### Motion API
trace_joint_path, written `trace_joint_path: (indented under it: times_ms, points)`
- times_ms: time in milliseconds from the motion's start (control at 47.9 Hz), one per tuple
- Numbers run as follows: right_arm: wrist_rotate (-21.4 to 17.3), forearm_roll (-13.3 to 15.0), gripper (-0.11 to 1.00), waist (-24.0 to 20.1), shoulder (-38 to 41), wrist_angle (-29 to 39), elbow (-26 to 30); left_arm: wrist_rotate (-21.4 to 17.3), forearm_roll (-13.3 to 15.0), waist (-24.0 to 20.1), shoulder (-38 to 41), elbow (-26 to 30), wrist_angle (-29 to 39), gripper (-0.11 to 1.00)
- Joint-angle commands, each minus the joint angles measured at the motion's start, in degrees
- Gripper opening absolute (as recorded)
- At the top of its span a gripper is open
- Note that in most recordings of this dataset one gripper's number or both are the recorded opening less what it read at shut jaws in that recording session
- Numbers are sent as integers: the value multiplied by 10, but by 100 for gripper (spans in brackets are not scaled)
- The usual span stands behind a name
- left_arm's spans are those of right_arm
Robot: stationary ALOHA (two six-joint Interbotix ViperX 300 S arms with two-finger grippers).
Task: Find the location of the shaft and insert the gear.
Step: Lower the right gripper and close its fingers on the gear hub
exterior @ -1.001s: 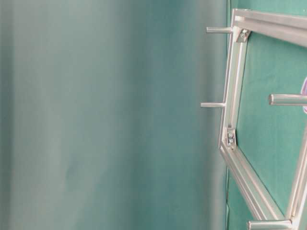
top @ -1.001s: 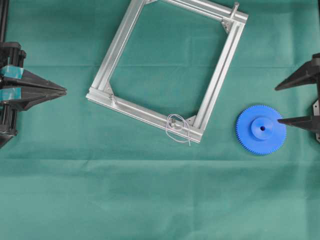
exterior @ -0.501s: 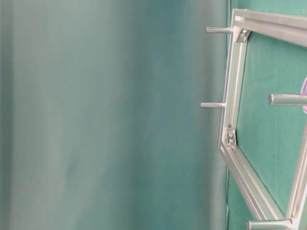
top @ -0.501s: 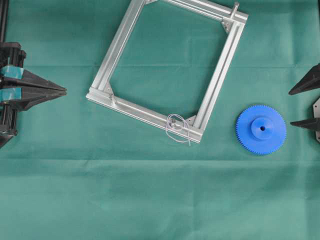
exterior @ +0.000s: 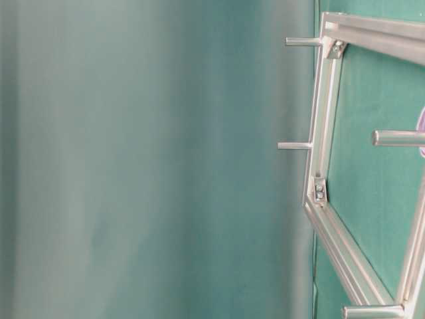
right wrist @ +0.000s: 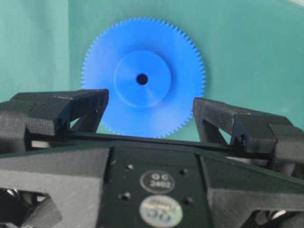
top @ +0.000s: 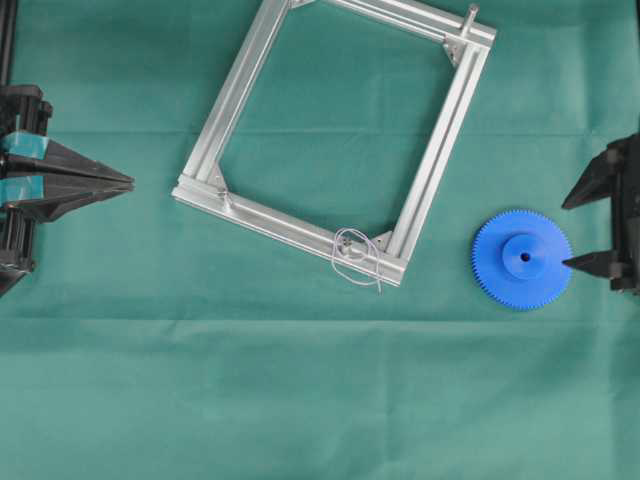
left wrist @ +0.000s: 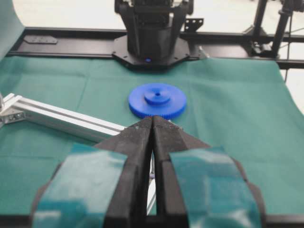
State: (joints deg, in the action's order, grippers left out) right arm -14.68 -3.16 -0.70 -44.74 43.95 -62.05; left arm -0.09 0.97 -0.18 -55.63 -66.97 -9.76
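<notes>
With my right end effector (top: 580,226) spread apart well above the flat blue toothed plastic gear (top: 522,259), I am coming down toward it.

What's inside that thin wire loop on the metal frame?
The wire loop rings the shaft, a tiny silvery pin on the frame corner. How the pin is fixed underneath cannot be seen.

Big flat blue plastic gear (top: 522,259) lying on the green cloth (top: 300,400), just right of the square silver metal frame (top: 437,160). Tiny silver pin shaft (top: 346,251) at the frame's near corner, inside a thin wire loop (top: 356,256). Right gripper (top: 570,232) above the gear's right edge; left gripper (top: 128,182) far left, well apart.
</notes>
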Motion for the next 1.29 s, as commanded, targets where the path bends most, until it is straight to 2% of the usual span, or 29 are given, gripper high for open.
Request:
trace_joint_path:
  times_ms: [0,167,563,855,1273]
  points:
    - [-1,-9,91,-7,13,-27,-4,-1,1,0,4,15,-3,1]
    - [-2,-18,91,-13,33,-60,-18,-1,1,-1,4,15,-3,1]
    - [-3,-18,91,-13,120,-142,-38,-1,1,0,6,15,-1,1]
    - [-7,-18,91,-12,174,-167,-32,-1,1,0,8,14,1,1]
    - [-35,-14,92,-13,187,-180,-28,-1,1,0,8,13,7,1]
